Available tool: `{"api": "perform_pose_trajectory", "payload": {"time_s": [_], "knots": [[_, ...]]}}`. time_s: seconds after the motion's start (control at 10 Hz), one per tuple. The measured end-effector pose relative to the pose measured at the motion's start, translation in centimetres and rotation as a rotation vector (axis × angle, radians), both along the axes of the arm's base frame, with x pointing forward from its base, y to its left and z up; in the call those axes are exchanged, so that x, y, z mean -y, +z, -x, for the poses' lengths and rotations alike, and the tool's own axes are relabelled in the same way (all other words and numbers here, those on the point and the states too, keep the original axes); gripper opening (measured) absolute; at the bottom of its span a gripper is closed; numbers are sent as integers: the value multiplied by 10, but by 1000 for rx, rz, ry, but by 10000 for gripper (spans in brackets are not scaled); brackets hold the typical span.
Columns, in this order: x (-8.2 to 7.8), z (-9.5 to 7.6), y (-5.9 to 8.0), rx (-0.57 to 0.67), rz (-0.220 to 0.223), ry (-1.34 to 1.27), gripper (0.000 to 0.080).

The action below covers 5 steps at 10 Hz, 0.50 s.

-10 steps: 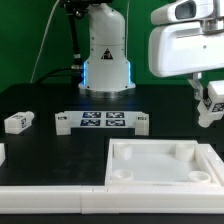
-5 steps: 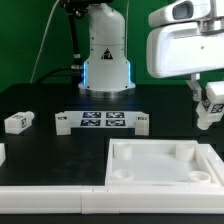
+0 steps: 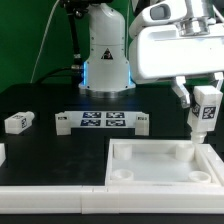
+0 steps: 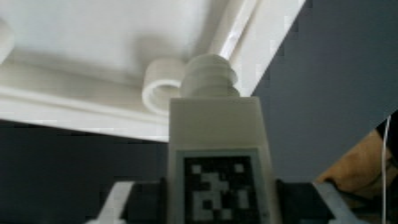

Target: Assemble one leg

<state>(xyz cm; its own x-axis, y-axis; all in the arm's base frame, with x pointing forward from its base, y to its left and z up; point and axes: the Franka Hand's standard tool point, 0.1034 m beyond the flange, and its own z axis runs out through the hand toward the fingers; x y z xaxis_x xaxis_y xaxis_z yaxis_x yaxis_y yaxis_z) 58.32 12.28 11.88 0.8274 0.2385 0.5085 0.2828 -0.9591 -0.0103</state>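
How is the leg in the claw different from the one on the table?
The held leg stands nearly upright in the claw; the loose leg lies on its side on the table. The held leg is at the white tray's corner; the loose leg is far from the tray. Both are white with a black-and-white tag.

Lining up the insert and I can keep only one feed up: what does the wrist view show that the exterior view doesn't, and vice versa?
Wrist view only: the ridged tip of the leg, close by a round corner socket. Exterior view only: the whole tray, the marker board, a second post lying on the exterior view's left. Both: the gripper shut on the tagged leg over the tray's corner.
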Motion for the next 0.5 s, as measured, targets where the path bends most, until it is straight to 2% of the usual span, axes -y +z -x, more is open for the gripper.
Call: {"api": "perform_pose_trajectory", "payload": {"time_s": [0.3,0.5], "knots": [[2,-15,-3,1,16,27,290],[10,-22,-6,38,29,42,290]]}}
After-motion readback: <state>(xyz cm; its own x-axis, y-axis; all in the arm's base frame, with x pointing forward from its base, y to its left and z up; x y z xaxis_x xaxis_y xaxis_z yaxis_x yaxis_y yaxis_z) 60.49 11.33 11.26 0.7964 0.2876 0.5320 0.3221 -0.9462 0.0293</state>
